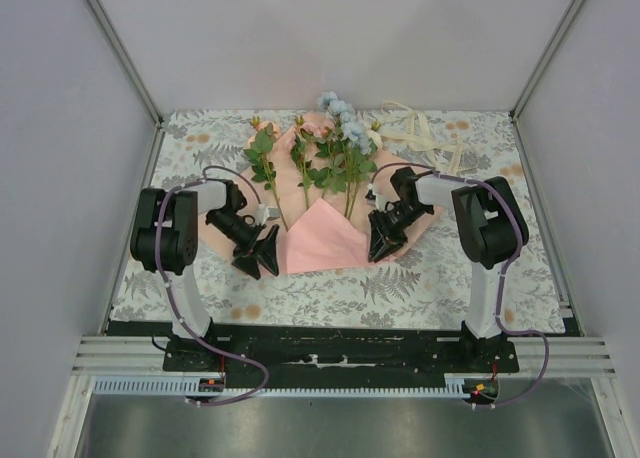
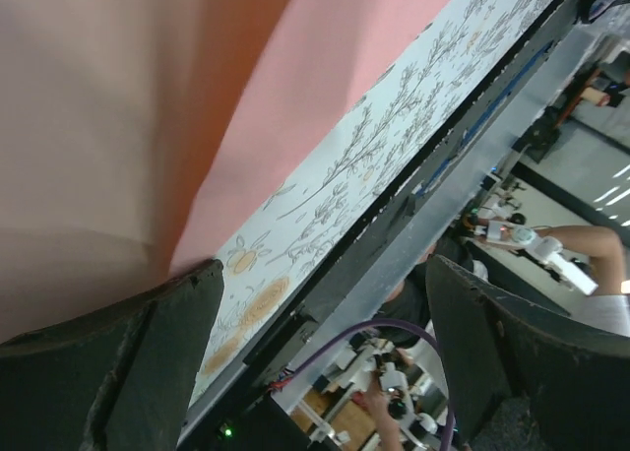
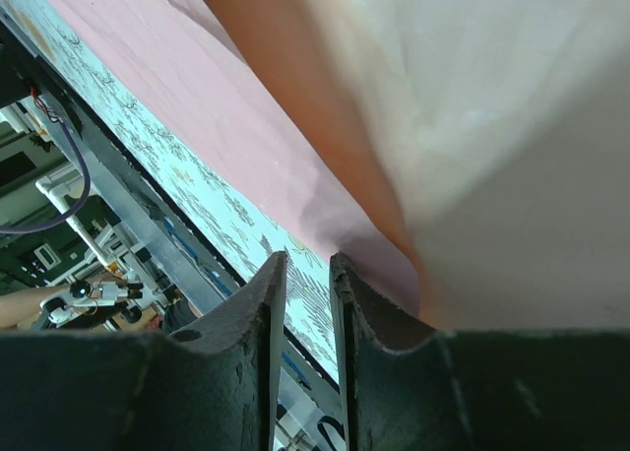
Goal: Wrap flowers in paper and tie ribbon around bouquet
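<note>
Flowers (image 1: 335, 148) lie in a loose fan on a sheet of salmon-pink paper (image 1: 322, 240) in the middle of a table, seen from above. The table is covered with a tablecloth (image 1: 420, 278) printed with leaves and blooms.

At the left, the left gripper (image 1: 262, 263) points down at the paper's lower left edge. Its two dark fingers (image 2: 128, 372) are spread as wide as they go, with nothing between them. Its wrist camera shows pink paper above the fingers, and tablecloth and the table's front edge in the gap.

In the centre, the stems point toward the arms. Green leaves sit in the middle and peach-pink roses at the far end, with pale blue blossoms and a white bloom to their right. The paper's near corner is folded up over the stem ends, making a pink triangle.

To the right, the right gripper (image 1: 383, 250) points down at the paper's lower right edge. Its fingers (image 3: 394, 372) are close together with a thin slit left between them. Tablecloth shows through that slit, and a raised fold of paper comes down against one fingertip. No paper can be seen inside the slit.

At the far right rear, the ribbon (image 1: 425, 133) lies in loose cream loops on the tablecloth, just beside the blooms and apart from both grippers.
</note>
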Motion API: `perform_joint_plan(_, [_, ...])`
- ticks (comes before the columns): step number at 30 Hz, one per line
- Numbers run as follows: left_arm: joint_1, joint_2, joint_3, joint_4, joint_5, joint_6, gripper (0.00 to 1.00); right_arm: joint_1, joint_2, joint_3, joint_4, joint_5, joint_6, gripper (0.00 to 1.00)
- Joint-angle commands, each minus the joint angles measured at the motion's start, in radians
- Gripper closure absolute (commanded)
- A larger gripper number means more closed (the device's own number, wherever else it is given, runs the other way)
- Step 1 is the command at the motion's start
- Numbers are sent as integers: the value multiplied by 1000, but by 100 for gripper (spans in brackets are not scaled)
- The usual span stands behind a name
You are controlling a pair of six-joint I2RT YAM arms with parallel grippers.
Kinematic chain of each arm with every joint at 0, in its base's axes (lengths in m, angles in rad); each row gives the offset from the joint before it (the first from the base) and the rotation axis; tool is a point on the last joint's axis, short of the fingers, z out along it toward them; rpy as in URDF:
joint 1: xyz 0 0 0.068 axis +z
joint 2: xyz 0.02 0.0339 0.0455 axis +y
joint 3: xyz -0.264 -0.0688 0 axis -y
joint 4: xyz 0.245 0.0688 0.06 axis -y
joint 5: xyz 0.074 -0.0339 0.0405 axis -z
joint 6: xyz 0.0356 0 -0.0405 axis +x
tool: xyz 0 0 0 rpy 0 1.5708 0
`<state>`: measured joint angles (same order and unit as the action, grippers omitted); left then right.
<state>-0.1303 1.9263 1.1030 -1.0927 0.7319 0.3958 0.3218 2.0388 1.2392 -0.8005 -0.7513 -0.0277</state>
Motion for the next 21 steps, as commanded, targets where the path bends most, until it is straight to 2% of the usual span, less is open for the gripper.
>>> perform_joint_plan(1, [83,85,7,44,-164,124,3,-27,-11,-21,20,168,-63,67])
perform_joint_plan(4, [104,108,24,36,-158,132,3,-27,-22,-15,15,139,-78,67])
perform_joint_plan(7, [110,111,34,40,-155,138,3,-10,-84,-12,24,14,-98,63])
perform_joint_plan(11, [112,108,34,56,-152,144,3,74,-230,-6,79,-167,-64,48])
perform_joint_plan(13, [112,111,38,57,-141,144,4,123,-271,2,119,-221,0,48])
perform_joint_plan(16, [110,112,43,54,-128,150,15,201,-275,5,205,-276,116,55])
perform_joint_plan(18, [112,117,46,51,-121,152,26,258,-229,17,257,-289,172,56])
perform_joint_plan(21, [112,117,46,50,-117,155,38,335,-142,58,314,-267,228,63])
